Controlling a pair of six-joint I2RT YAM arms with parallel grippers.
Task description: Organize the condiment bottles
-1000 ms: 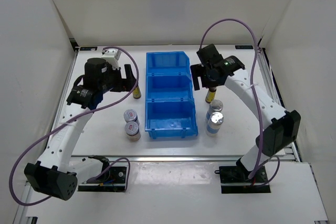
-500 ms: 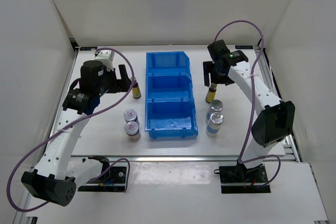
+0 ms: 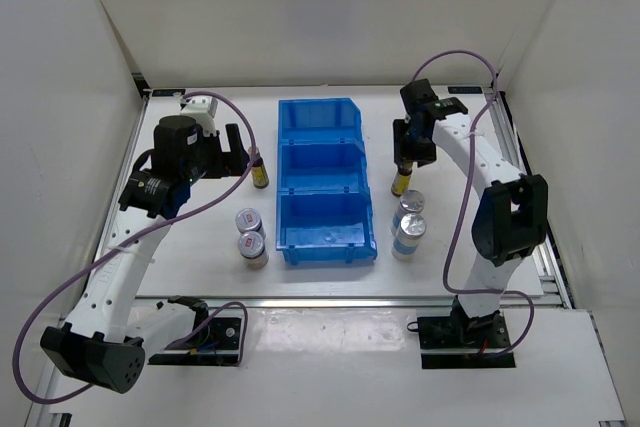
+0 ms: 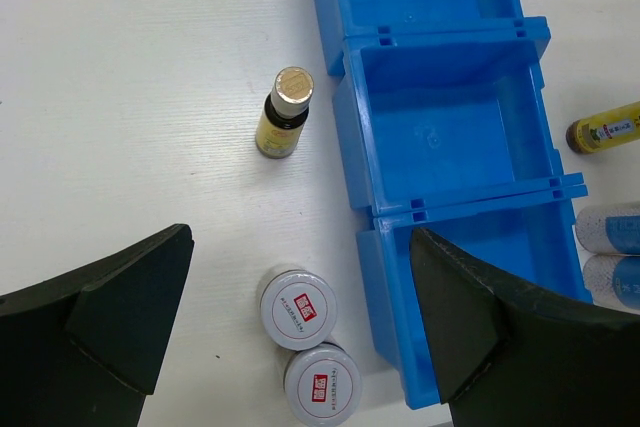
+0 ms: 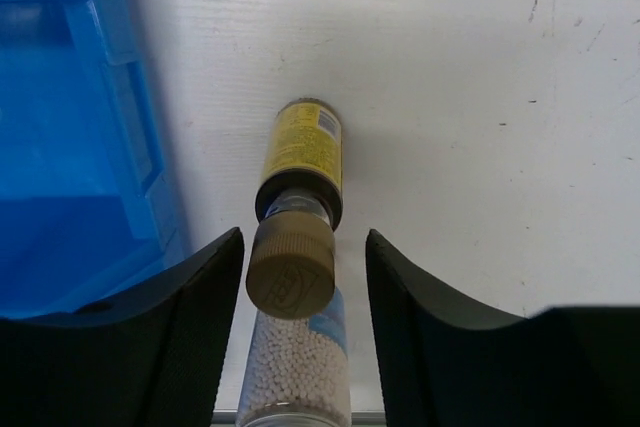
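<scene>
White tabletop (image 3: 330, 282), white-walled enclosure.

Right gripper (image 5: 303, 239): jaws parted, holding nothing. Its fingers flank the tan cap (image 5: 290, 272) of a slim dark bottle (image 5: 300, 152), which stands upright just right of the blue bin (image 3: 318, 119). No contact visible. The right pair of stubby jars (image 3: 408, 219) stands just beside that bottle, toward the arm bases.

Left gripper (image 4: 300, 237): wide open, empty, high above the second slim bottle (image 4: 280, 112) and the left pair of stubby jars (image 4: 298, 307), both left of the bin. All six sit on the table outside the bin.

Judgement:
- Bottle is rigid, light and smooth-sided, probably glass. Tall and narrow, so it tips easily.
- Close squarely on the neck or shoulder under the cap, with moderate force.
- Jars are squat and steadier; take them across the lid.
</scene>
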